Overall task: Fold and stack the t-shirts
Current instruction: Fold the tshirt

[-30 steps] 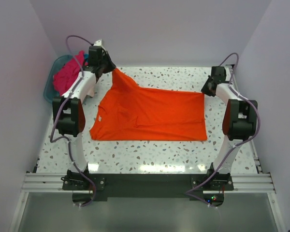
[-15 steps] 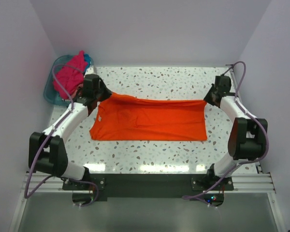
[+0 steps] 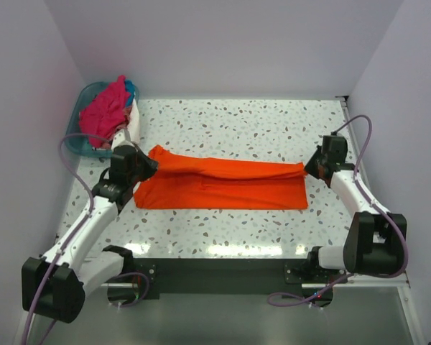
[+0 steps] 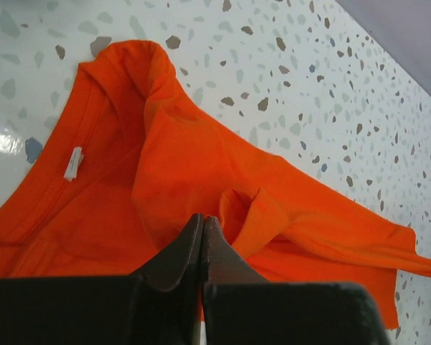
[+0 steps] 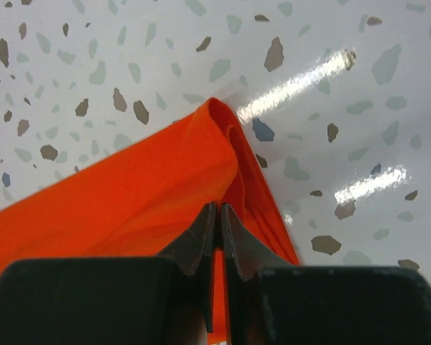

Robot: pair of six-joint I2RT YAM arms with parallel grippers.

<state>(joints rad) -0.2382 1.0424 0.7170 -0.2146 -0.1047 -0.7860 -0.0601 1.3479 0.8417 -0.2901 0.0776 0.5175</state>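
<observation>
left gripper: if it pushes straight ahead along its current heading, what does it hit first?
The orange t-shirt. The left gripper is shut on a fold of it, and bunched cloth lies right ahead of the tips. Past that, probably the speckled table, though depth is unclear.

I have open table (image 3: 237, 122) beyond and before the shirt (image 3: 223, 185); the basket (image 3: 75, 141) blocks my far-left corner.

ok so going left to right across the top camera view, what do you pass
teal basket → left gripper → orange t-shirt → right gripper
</observation>
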